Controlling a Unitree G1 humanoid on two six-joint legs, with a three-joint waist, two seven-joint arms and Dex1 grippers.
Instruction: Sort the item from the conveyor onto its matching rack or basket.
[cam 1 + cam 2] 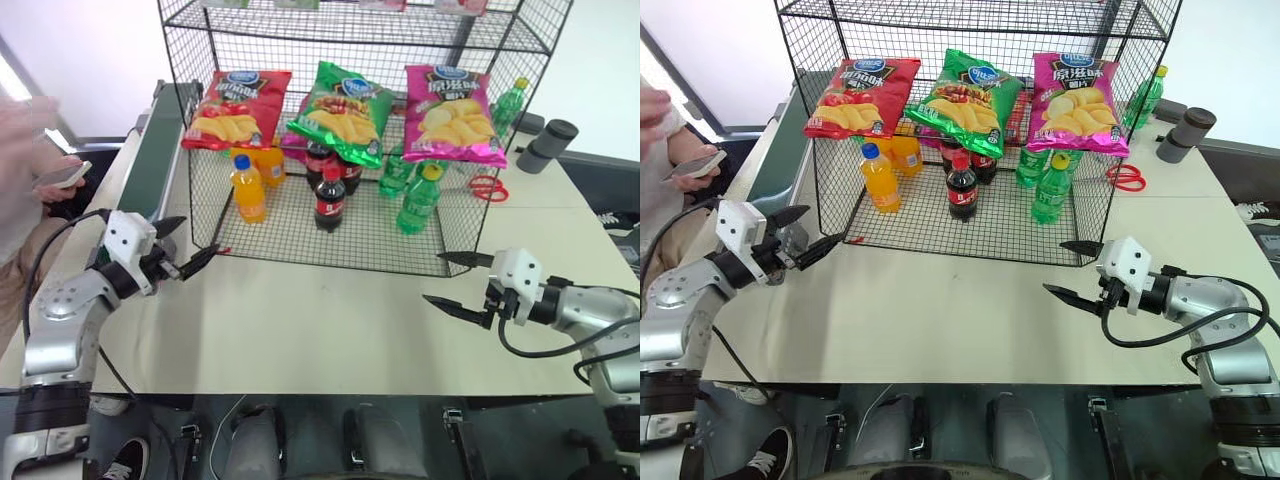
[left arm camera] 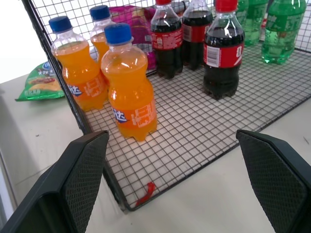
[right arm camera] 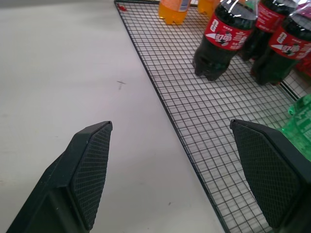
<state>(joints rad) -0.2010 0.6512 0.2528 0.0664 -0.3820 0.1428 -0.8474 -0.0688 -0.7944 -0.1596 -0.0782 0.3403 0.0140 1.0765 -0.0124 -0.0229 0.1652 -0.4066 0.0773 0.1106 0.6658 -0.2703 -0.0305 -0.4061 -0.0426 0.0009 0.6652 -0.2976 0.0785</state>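
Pale counter (image 1: 330, 330) in a bright white room, big black wire rack (image 1: 360, 150) standing on the far half of it, conveyor (image 1: 160, 145) running along the rack's left side. A person's hand (image 1: 30, 130) with a phone sits at the left edge.

Rack shelf holds three crisp bags in a row: red bag (image 1: 237, 108), green bag (image 1: 342, 110), pink bag (image 1: 452, 113). Orange soda (image 1: 248, 187), cola (image 1: 330, 198) and green bottles (image 1: 420, 198) stand on the floor tier below.

Left wrist view shows another green crisp bag (image 2: 43, 82) lying flat on the pale surface just outside the rack's left wall, beside the orange bottles. Probably the item to sort, though the mesh cuts off most of it.

Left pincer (image 1: 190, 250) spread wide, empty, at the rack's front-left corner. Right pincer (image 1: 462, 285) also spread, empty, hovering over the counter near the front-right corner.

Step in hand: wait, both arms nearly still, nothing picked up yet. Next move looks like the left arm's: go round the rack's left side to the bag, pinch an edge of it, lift and place it on the shelf by the matching green bag.
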